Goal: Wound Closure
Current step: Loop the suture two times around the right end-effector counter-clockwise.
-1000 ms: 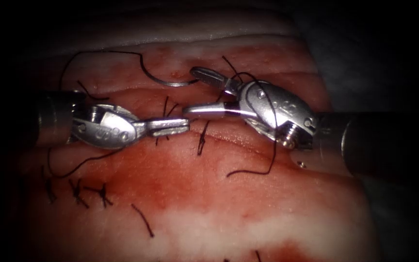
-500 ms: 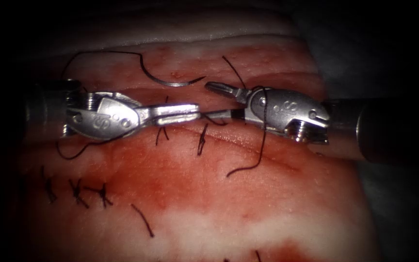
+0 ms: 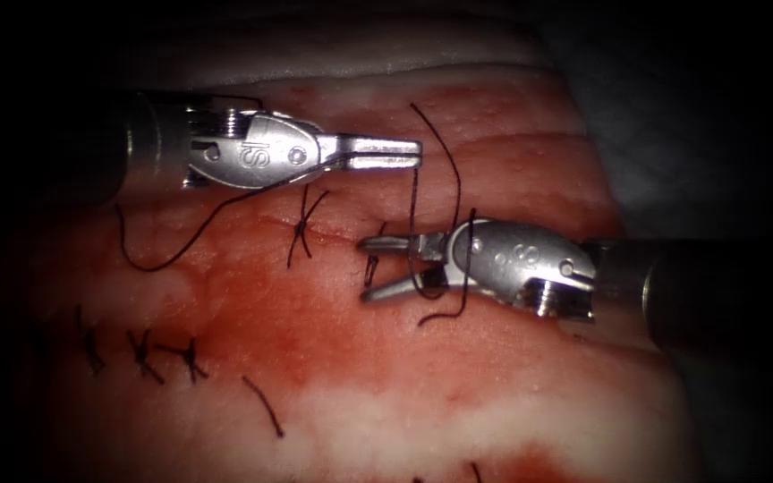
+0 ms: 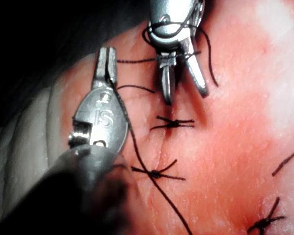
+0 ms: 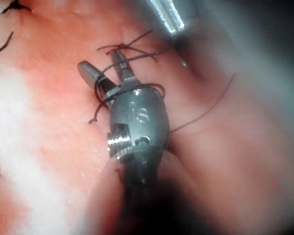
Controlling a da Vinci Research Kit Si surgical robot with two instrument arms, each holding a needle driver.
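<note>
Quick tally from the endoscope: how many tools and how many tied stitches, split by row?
Tools: 2, the left tool shut on the thread, the right tool open, holding nothing, thread looped round it
Upper stitches, by the tools: 2
Lower-left stitches: 3
Total stitches: 5

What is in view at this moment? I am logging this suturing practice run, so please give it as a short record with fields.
left tool: slim silver needle driver, jaws shut on the thread
right tool: silver needle driver, jaws open, holding nothing, with thread looped around it
thread: thin dark suture thread, running from the left tool's tip down to the right tool
tissue: pale and red pork tissue, wet with red fluid
knotted stitch: dark, cross-shaped, between the two tools
</note>
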